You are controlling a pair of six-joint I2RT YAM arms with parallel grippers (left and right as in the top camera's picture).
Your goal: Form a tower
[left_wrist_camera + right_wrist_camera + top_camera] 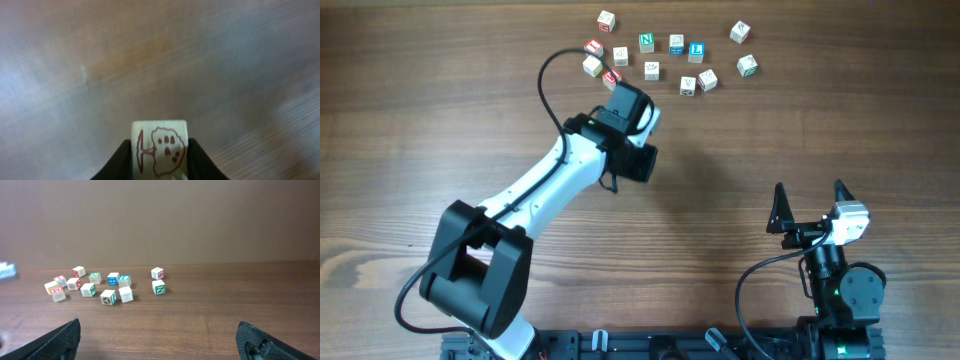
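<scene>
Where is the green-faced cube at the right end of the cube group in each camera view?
Overhead: green-faced cube, top right, lower of the two rightmost cubes.
Left wrist: not in it; only a tree-picture cube at the bottom edge.
Right wrist: right of centre, the front cube of the right pair.
Shared landmark: the pale cube just behind it, in overhead and right wrist.

Smooth pale wooden cube (160, 147), matt wood-grain table (150, 60).

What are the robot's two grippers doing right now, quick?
The left gripper is closed, holding a small pale wooden cube with a red tree drawing.
The right gripper is open, holding nothing.
</scene>
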